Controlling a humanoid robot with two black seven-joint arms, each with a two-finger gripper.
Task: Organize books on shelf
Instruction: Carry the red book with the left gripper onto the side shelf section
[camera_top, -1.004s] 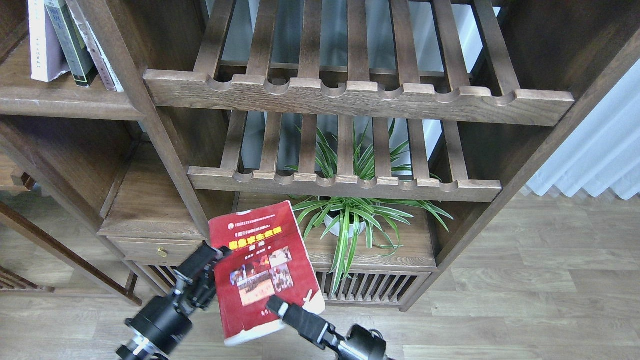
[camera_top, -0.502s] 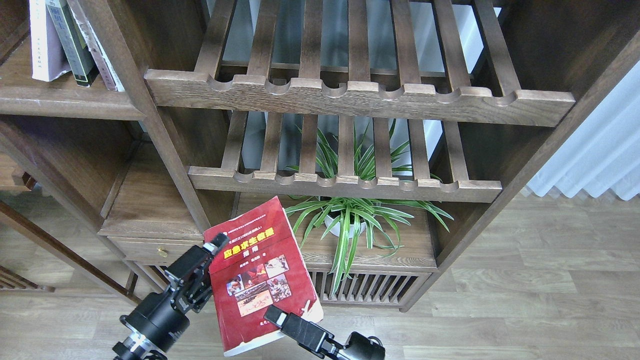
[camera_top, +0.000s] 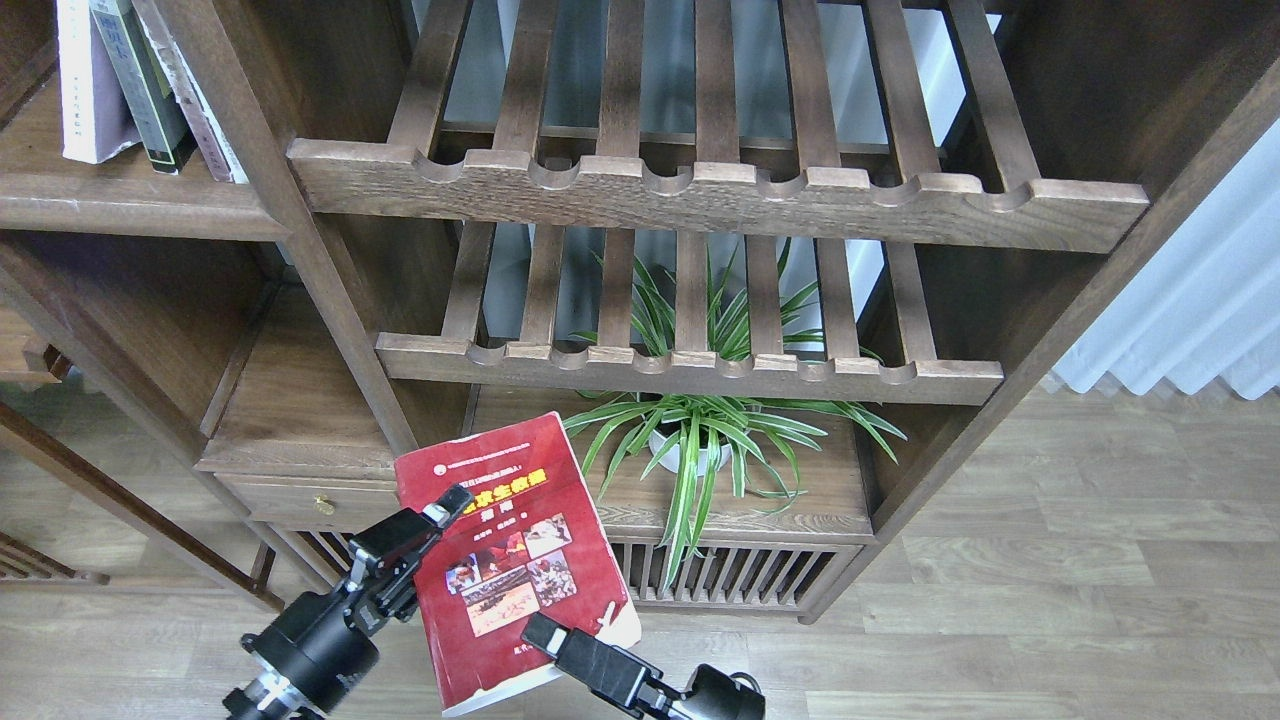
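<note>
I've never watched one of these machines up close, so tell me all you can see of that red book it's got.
The red book is a thick paperback with a glossy red cover, yellow title lettering, small photos and white page edges along the bottom. Its lower right corner curls up. It is held in the air, tilted, in front of the cabinet's lower part. The left gripper grips its left edge; the right gripper presses near its lower right corner.
</note>
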